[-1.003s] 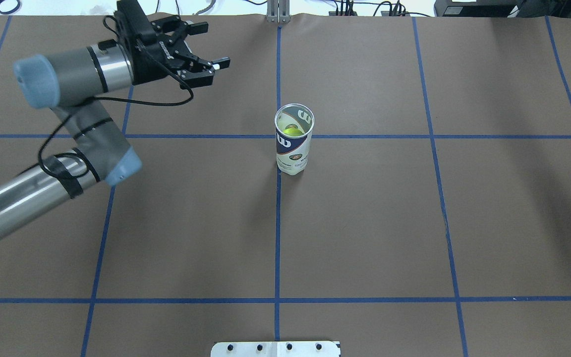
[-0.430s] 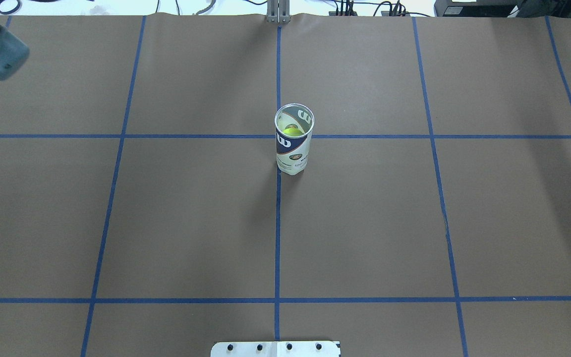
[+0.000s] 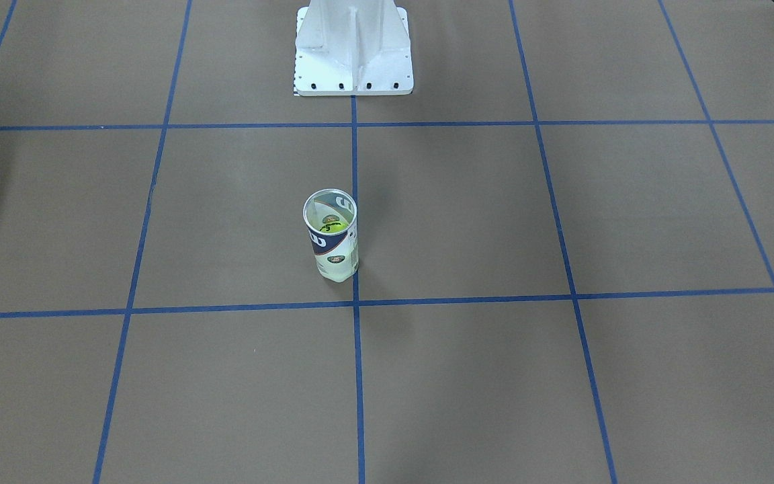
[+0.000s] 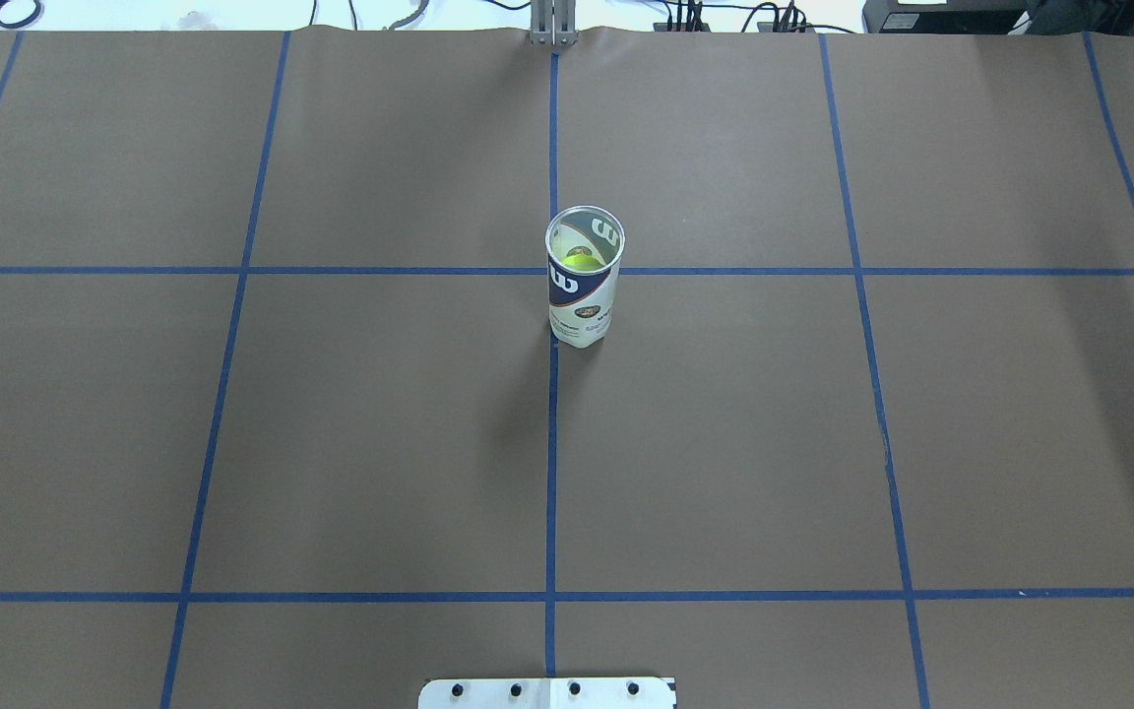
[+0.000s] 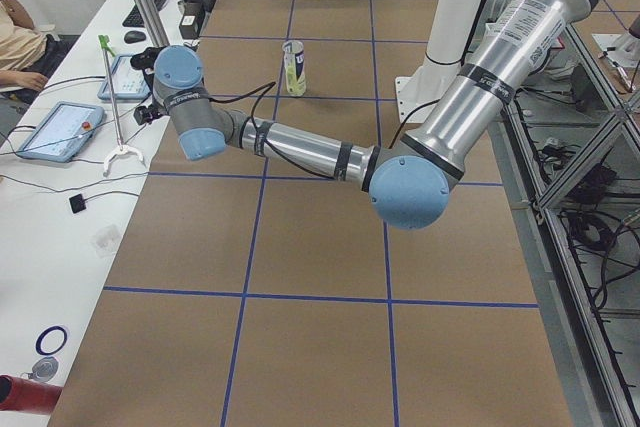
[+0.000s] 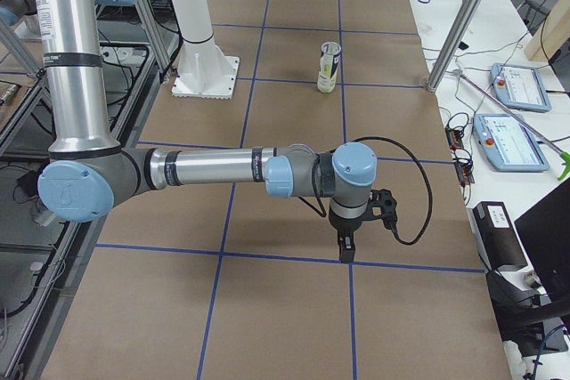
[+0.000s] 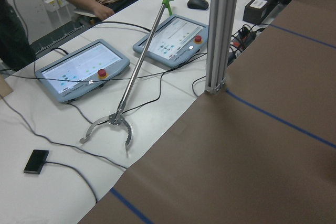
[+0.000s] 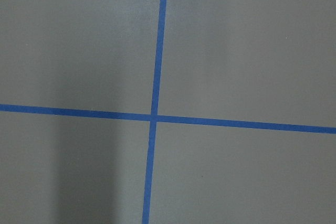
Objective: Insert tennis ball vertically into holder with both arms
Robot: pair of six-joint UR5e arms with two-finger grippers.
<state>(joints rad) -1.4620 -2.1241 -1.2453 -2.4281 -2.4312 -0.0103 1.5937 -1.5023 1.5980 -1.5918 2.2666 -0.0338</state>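
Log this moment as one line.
ball: in can | can: upright, ungripped | left arm: away from can | right arm: away from can

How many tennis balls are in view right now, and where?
1. The tennis ball sits inside the upright tennis-ball can, near the middle of the table. The can's label hides its lower part, so another ball underneath cannot be ruled out.

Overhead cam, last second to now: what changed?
The left arm swung out of the overhead view, past its left edge. Its wrist is now at the table edge beside the white desk. Nothing was grasped or released. The can stayed upright in the same spot, with the ball inside.
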